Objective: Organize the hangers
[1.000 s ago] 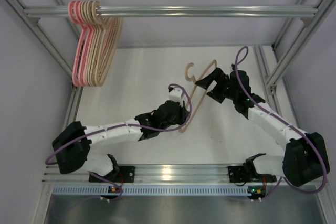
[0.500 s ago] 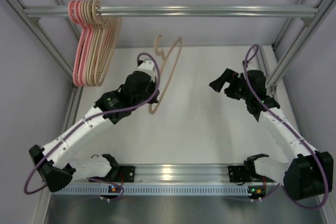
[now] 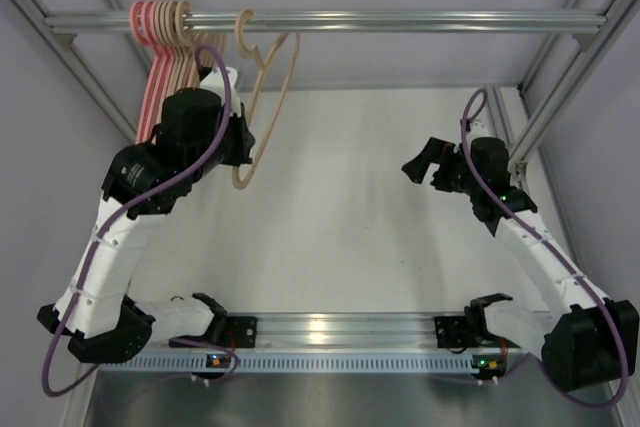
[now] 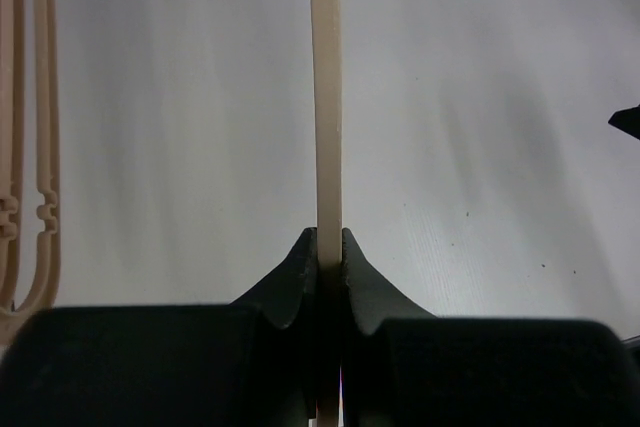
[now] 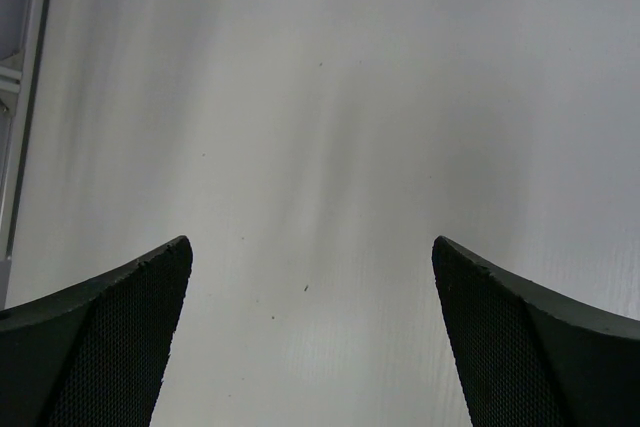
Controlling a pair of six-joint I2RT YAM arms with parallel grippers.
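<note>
You have two arms and two tools in view. The left tool [image 4: 330, 247] is closed tight on the held hanger [image 4: 324, 97], a beige one. Its two black fingers [image 4: 290, 287] pinch the thin flat strip, and no gap shows between them. This hanger is up in the air above the bench [image 3: 350, 267]. Its curved hook is at the silver bar [image 3: 400, 20], just to the right of the hanging group. From the top camera I cannot tell if the hook sits over the bar or is only in front of it.

The right tool [image 5: 310, 247] is wide open and holds nothing. Its two fingers [image 5: 100, 337] have a fine mesh texture, and only the white bench shows between them. It hangs over the right part of the bench, well apart from all hangers.

The other hangers hang at the left end of the bar, packed side by side. I count three pink hangers [image 3: 150, 107] at the far left. Next to them are about four beige hangers [image 3: 182, 59], but the left arm covers their lower parts, so this count is not sure. All are thin and matte, shaped as rounded triangles with a curved hook on top. In the left wrist view, two beige strips stand at the left edge, each with small notches.

There is one bar, a grooved metal profile with a dull shine. The bench is flat and white, with a few small dark specks.
</note>
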